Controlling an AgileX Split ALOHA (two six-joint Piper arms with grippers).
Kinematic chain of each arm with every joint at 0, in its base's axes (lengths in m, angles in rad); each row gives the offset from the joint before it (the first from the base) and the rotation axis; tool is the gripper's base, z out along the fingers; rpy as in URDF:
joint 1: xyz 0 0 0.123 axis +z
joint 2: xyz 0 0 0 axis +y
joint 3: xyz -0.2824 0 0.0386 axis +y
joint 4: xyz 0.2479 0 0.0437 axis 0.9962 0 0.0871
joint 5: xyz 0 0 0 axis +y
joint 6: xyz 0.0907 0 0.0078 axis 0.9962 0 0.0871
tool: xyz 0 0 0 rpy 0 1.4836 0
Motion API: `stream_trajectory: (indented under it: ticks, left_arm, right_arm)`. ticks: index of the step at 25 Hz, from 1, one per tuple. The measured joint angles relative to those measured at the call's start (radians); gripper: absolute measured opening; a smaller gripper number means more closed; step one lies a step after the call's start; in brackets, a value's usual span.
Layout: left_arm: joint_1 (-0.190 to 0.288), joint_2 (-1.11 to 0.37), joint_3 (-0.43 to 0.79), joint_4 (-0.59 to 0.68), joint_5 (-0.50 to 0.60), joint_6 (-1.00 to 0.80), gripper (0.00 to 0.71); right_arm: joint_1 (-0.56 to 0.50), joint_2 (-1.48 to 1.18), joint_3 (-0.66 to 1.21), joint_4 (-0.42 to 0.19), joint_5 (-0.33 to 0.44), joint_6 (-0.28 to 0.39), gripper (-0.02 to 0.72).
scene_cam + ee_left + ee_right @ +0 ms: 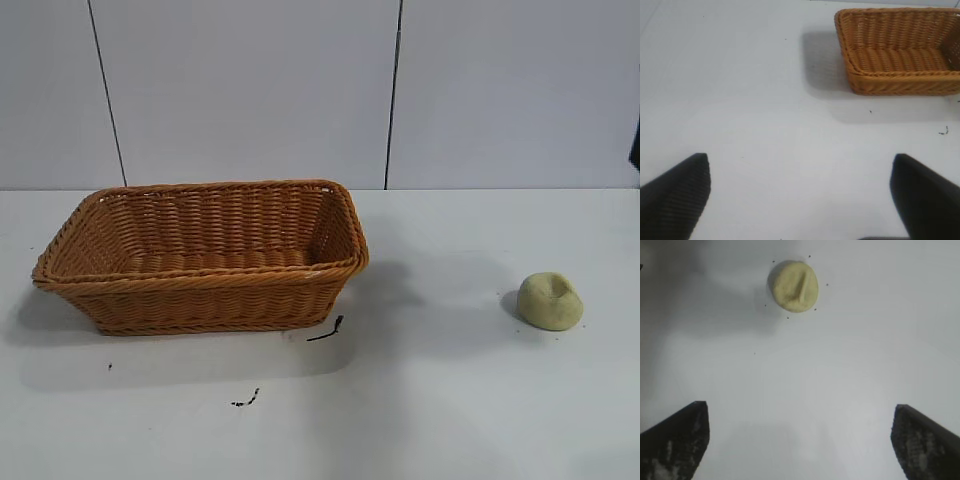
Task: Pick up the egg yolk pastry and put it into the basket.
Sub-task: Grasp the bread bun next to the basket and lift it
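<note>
Pastry point(549, 300) on bench point(450, 400), well right of basket point(200, 255). Right end effector point(800, 440) wide open, empty, above bench near pastry. Left end effector point(800, 195) wide open, empty.

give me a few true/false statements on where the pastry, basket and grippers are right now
1. The small pale yellowish-cream egg yolk pastry lies inside the orange-brown woven wicker basket. False: it sits on the white table, apart from the basket.
2. The basket holds nothing. True.
3. The right gripper is shut on the pastry. False: it is open, short of it.
4. The left gripper is open over bare table. True.
5. The basket lies tipped on its side. False: it stands upright.
</note>
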Motion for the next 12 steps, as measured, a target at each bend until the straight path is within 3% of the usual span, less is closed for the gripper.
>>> stream_trajectory:
  ticks: [6,12]
  left_arm:
    - [0.0,0.0,0.0,0.0,0.0,0.0,0.696]
    - [0.0,0.0,0.0,0.0,0.0,0.0,0.696]
  right_arm:
    - [0.011,0.264,-0.173,0.028,-0.004,-0.023,0.685]
    - [0.012,0.424,-0.194,0.008,-0.085,-0.022,0.685]
